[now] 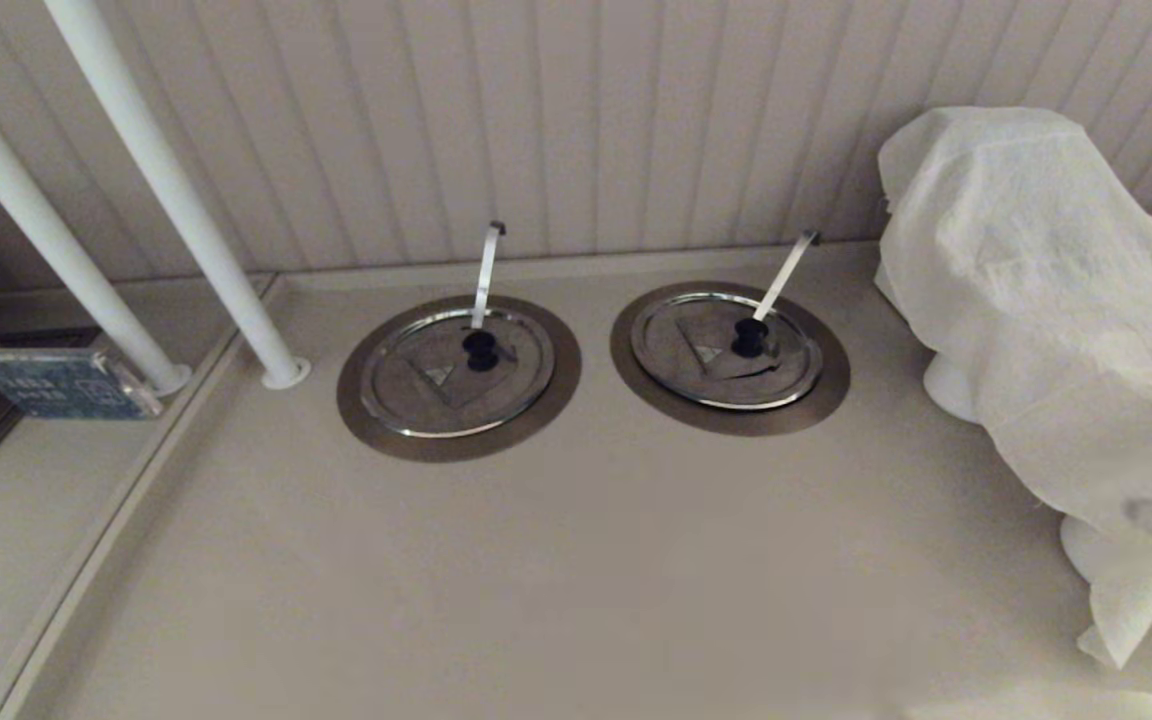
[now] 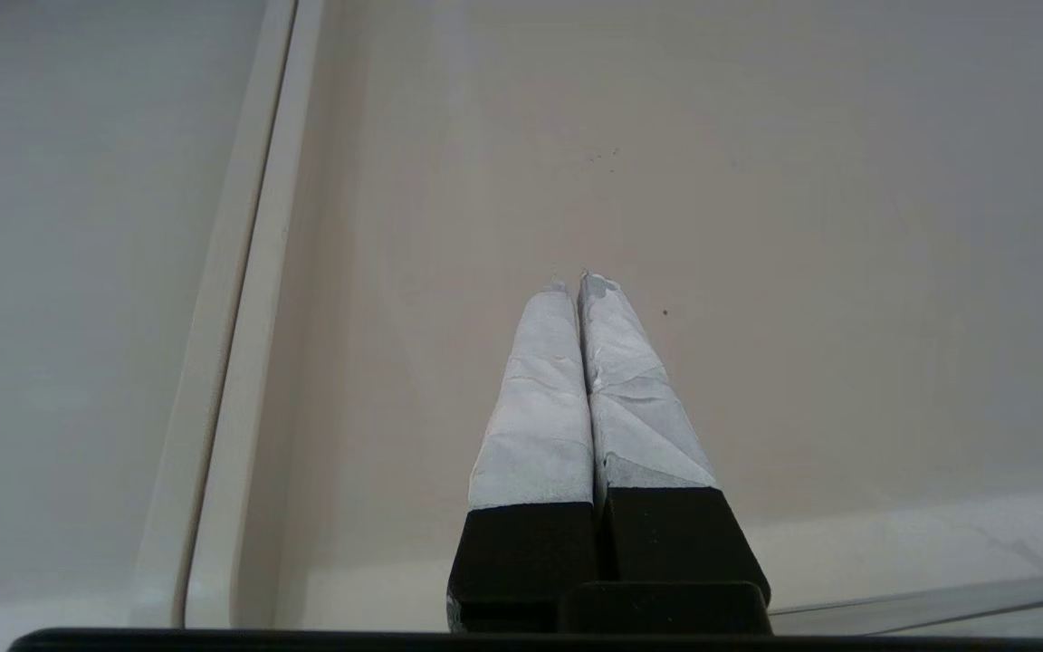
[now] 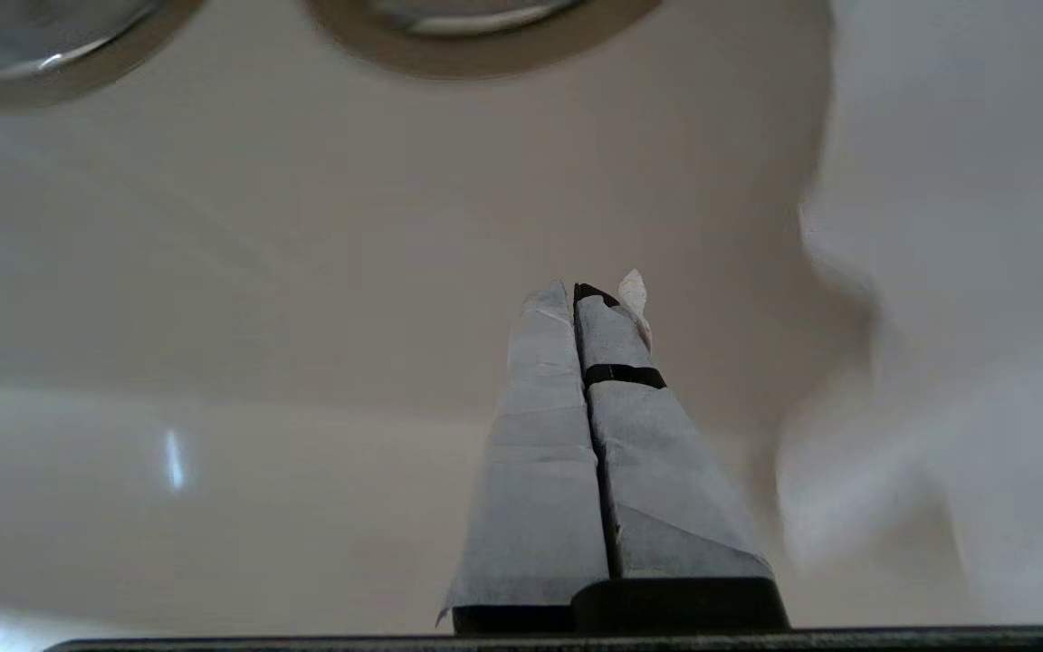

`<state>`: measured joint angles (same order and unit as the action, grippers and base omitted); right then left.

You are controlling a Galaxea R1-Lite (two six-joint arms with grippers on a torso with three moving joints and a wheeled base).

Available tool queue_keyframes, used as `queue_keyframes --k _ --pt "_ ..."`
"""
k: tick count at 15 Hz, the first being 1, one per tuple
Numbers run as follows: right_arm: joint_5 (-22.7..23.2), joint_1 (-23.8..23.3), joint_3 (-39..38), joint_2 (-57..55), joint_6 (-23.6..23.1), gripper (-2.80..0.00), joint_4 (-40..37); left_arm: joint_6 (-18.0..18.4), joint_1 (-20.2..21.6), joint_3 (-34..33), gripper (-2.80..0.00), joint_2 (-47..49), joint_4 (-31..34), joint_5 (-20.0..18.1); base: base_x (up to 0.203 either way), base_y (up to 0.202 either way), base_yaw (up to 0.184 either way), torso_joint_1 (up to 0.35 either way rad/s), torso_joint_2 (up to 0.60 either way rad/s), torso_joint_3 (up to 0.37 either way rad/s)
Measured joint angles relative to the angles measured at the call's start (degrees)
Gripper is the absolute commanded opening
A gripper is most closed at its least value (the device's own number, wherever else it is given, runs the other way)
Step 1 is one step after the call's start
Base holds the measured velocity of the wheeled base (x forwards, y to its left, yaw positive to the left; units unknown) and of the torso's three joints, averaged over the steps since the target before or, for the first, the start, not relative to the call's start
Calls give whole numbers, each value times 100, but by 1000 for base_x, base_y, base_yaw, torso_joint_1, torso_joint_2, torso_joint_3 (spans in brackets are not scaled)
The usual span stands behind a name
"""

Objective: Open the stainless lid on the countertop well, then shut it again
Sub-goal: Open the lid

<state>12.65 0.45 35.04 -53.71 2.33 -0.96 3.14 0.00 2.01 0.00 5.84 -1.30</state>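
The stainless lid (image 1: 711, 360) lies flat and closed on the right-hand countertop well, with a black knob (image 1: 749, 337) and a slanted steel strip (image 1: 786, 275). The well's bronze ring (image 1: 829, 385) frames it. In the right wrist view the lid's rim (image 3: 476, 20) and the ring (image 3: 476, 62) show far ahead of my right gripper (image 3: 576, 292). That gripper is shut on nothing, over the counter beside the white cloth. My left gripper (image 2: 573, 282) is also shut and empty over bare counter, away from both lids.
A twin lid (image 1: 456, 375) with a near-vertical strip sits to the left. A white cloth (image 1: 1046, 300) covers something bulky at the right. Two slanted white poles (image 1: 186, 210) stand at the back left, by a counter seam (image 2: 241, 362).
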Motion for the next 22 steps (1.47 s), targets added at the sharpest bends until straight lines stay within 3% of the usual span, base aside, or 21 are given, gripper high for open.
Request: queue_keyframes --k 4,7,9,13,18,22 --pt "-116 185 1020 -2382 89 -280 1923 1 0 0 -280 0 -2 -1 0 0 0 0 0 0" --pt "12 348 1902 -3540 119 -280 2834 -1 0 0 -280 0 -2 -1 0 0 0 0 0 0" --pt "-170 502 2351 -4111 122 -280 2999 1 0 0 -280 0 0 -1 0 0 0 0 0 0" --pt "-1095 798 3328 -5244 99 -280 3047 -1 0 0 -280 0 -2 -1 0 0 0 0 0 0" --pt "-1577 900 4437 -5943 106 -280 3043 1 0 0 -280 0 -2 -1 0 0 0 0 0 0" --pt "-1854 963 4754 -6404 74 -280 3084 1 0 0 -280 0 -4 -1 0 0 0 0 0 0"
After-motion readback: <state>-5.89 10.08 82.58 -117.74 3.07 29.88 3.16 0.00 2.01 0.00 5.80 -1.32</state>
